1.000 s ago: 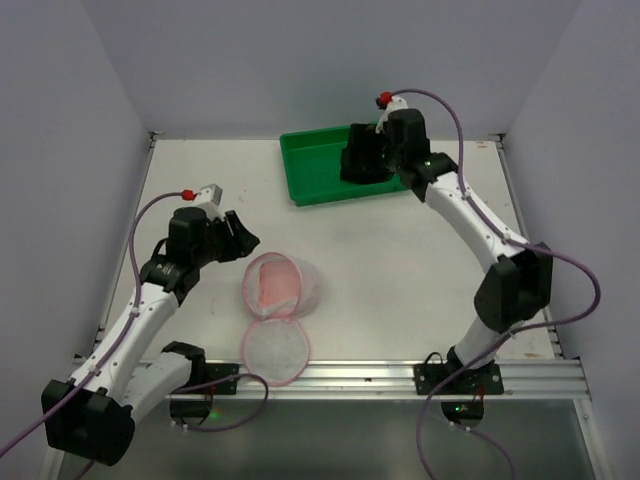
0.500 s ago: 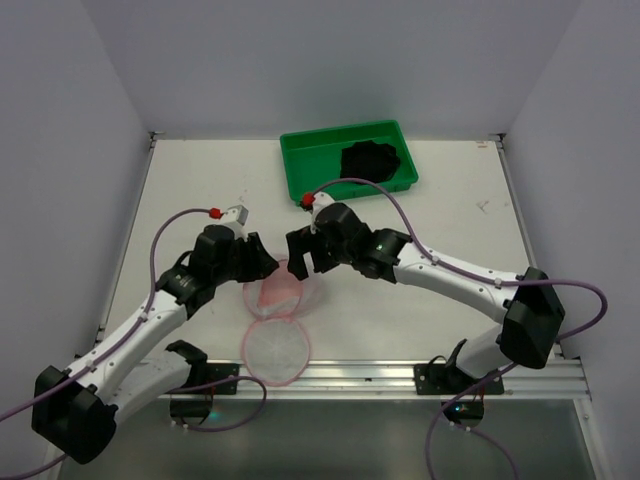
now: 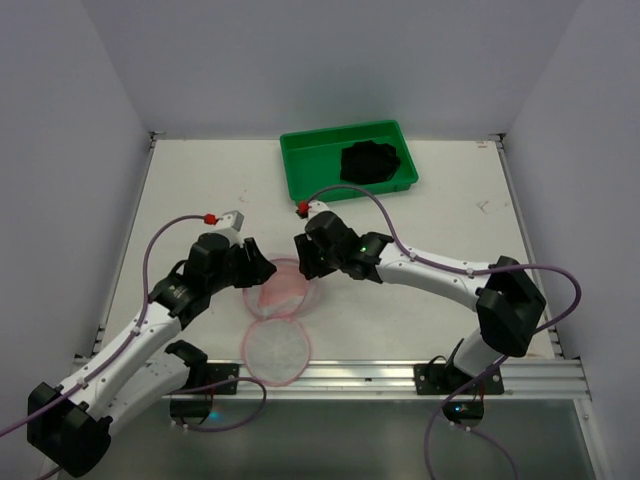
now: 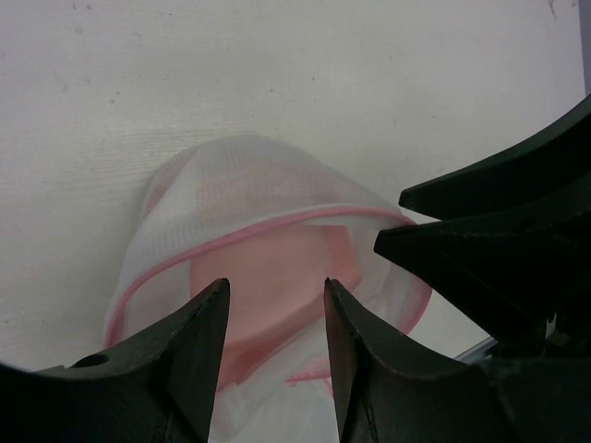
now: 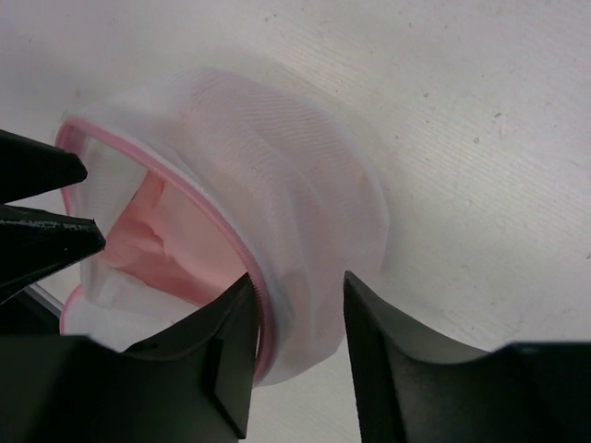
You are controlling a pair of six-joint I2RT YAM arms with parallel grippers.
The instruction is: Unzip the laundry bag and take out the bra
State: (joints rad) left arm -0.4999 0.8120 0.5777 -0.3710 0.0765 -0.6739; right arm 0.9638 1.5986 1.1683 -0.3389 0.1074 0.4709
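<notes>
Lying unzipped between both grippers, the laundry bag (image 3: 283, 290) is seen hinged into two discs, the domed half tipped up against the fingertips and the flat half (image 3: 275, 350) spread just below and behind them, towards the arm bases. The zip step is judged done; removal looks finished, though a pink padded piece (image 4: 277, 268), possibly part of the bag, is seen inside the dome, directly ahead of the left gripper (image 3: 258, 272). That gripper's fingers (image 4: 208, 323) are held partly spread at the pink-trimmed mouth, and nothing is seen pinched between them. The right gripper (image 3: 303, 262) is set at the opposite side, its fingers (image 5: 374, 341) parted astride the pink rim and mesh wall; the rim is brushed by one finger, but no firm pinch is shown. Well beyond the right gripper, at the far side of the table (image 3: 200, 180), a green tray (image 3: 315, 165) is seen holding a crumpled black garment (image 3: 368, 160); whether that is a bra cannot be told. Nothing is left, by this judgement, to be drawn out.
</notes>
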